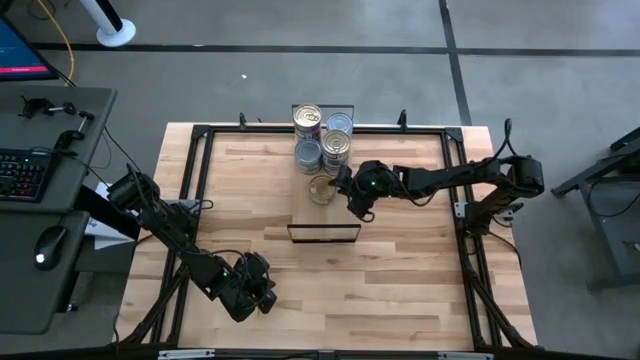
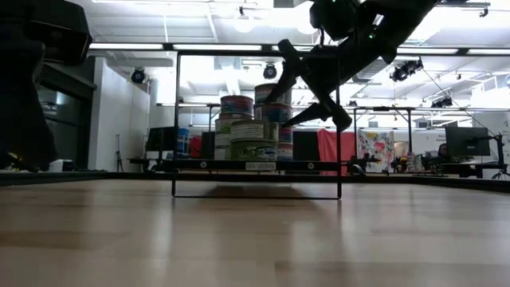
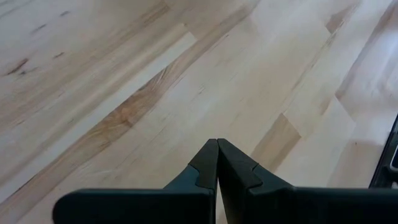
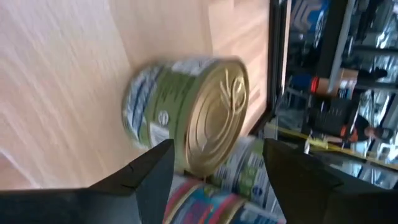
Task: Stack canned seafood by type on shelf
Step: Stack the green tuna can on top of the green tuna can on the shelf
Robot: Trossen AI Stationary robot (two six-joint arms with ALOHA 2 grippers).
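My right gripper (image 4: 211, 165) hides part of the tin stacks (image 1: 323, 140) — fingers apart, empty, beside the gold-topped tin (image 4: 193, 112).

A butcher-block bench (image 1: 400, 290) fills the middle, edged by a black frame (image 1: 190, 180). Left of it stands a grey desk (image 1: 40, 250) carrying a keyboard (image 1: 22, 172) and a mouse (image 1: 48, 246). A white round base (image 1: 115, 33) sits on the grey floor (image 1: 540, 90). Beyond the bench, monitors (image 2: 466, 142) and a red panel (image 2: 335, 150) show under ceiling lights.
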